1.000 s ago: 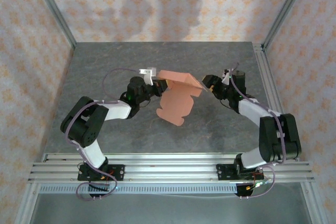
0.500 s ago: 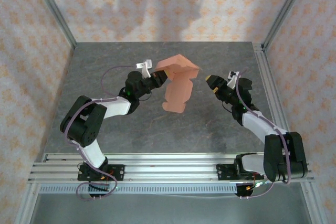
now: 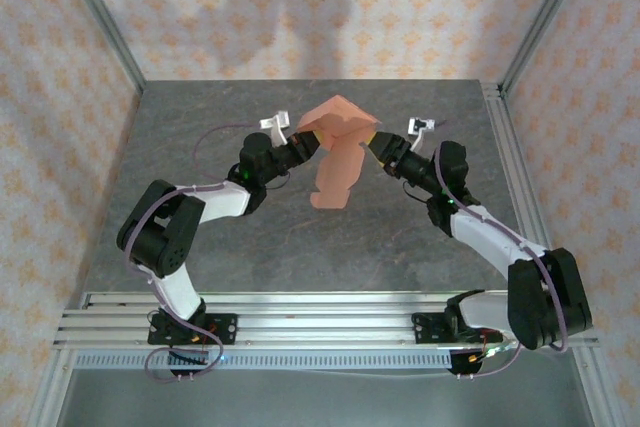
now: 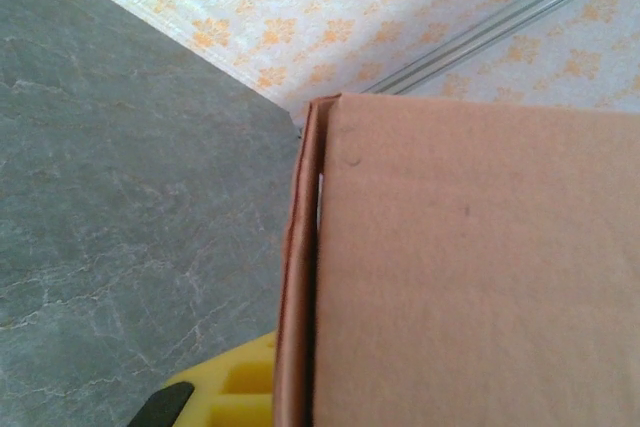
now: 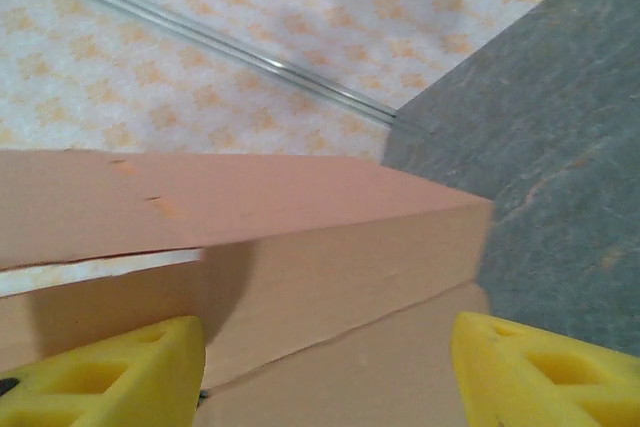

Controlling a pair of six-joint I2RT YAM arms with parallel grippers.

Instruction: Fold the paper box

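1. Two hands: left hand [image 3: 305,147] clamped shut on the left edge of the paper box [image 3: 338,152]; right hand [image 3: 375,144] open, yellow fingers [image 5: 110,377] straddling its right fold.
2. Box hangs above the surface [image 3: 200,117] between them, long flap down.
3. Thin card: likely light, floppy, easily creased; grip beside crease lines, not loose flaps.
4. Sole container is the box: part-formed, nothing seen inside.

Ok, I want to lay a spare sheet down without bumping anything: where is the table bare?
Bare: the table strip along the back wall; the near middle, between the left arm, the right arm and the rail. Crowded: the centre, where the left fingers and right fingers meet the paper box.
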